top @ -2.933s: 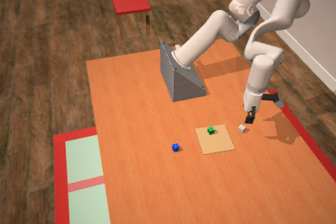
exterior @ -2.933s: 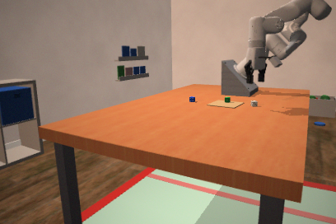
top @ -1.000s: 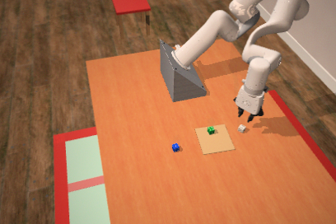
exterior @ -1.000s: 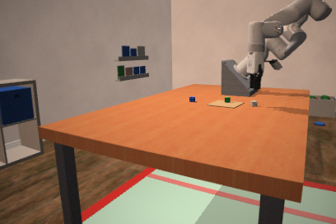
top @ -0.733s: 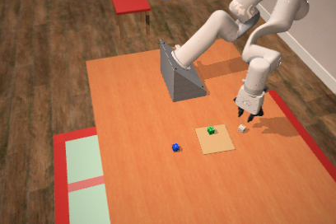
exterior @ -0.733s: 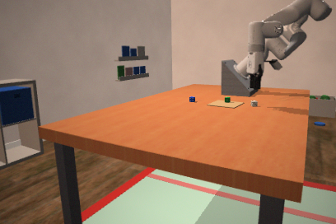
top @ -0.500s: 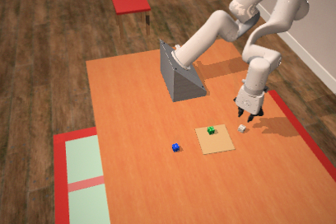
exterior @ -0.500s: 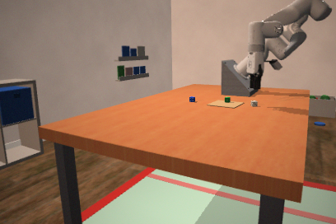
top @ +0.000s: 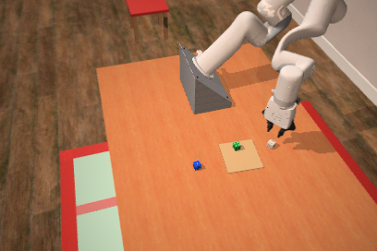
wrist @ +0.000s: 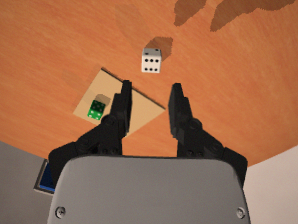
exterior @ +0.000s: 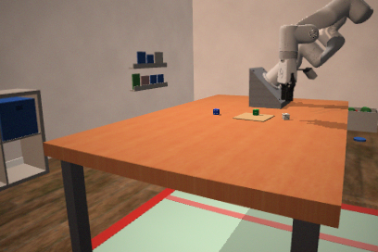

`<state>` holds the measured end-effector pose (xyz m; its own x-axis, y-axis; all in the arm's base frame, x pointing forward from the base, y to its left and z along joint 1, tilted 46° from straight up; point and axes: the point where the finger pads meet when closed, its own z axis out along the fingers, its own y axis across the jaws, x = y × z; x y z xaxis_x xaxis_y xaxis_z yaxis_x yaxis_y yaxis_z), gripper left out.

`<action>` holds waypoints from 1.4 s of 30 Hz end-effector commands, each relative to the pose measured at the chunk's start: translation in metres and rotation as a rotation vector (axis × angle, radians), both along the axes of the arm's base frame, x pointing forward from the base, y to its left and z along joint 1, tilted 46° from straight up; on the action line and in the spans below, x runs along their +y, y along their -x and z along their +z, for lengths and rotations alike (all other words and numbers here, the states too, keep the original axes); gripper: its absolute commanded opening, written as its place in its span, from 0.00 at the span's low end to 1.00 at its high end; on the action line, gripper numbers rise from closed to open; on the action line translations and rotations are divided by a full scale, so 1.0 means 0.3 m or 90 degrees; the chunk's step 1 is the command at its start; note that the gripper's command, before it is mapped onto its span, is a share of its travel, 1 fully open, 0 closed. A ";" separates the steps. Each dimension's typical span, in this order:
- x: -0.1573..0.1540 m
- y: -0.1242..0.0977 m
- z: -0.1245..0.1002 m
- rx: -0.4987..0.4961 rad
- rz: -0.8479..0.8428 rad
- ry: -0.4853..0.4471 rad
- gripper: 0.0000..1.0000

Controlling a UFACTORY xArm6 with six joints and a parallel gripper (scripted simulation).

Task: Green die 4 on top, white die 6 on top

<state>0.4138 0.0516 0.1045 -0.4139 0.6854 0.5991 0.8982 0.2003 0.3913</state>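
Lined Up on White

Poised above the surface point(top: 152, 125) point(exterior: 199, 140) point(wrist: 210, 65), jaws point(top: 274, 132) point(exterior: 287, 99) partly apart with nothing between them. Straight ahead of the fingertips in the wrist view, nearly on their midline: the white die point(top: 271, 144) point(exterior: 285, 117) point(wrist: 151, 61), out beyond their reach and below them, just off the mat point(top: 242, 160) point(exterior: 254, 117) point(wrist: 137, 112). To judge by the alignment, calling for a forward and downward approach, then a light pinch across opposite sides. Cube-shaped, with no long axis to match; small, pale and dark-pipped, with six pips on the brighter face, probably the top, and two on the shaded side. If so, needing a level carry to the mat rather than a turn; at risk of tipping if clipped by a fingertip. Resting on the mat, near an edge: the green die point(top: 237, 146) point(exterior: 256, 112) point(wrist: 96, 109), its upper number too small to call. Well apart on the surface: the blue die point(top: 197, 165) point(exterior: 216, 112), best left alone.
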 end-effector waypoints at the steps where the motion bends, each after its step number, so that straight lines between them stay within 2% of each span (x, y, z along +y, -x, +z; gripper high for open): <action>1: 0.006 -0.005 -0.007 -0.002 -0.001 0.000 0.42; 42: 0.109 -0.026 -0.114 -0.002 -0.001 0.000 0.42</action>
<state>0.4203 0.0840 0.0707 -0.4142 0.6852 0.5991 0.8981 0.2006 0.3915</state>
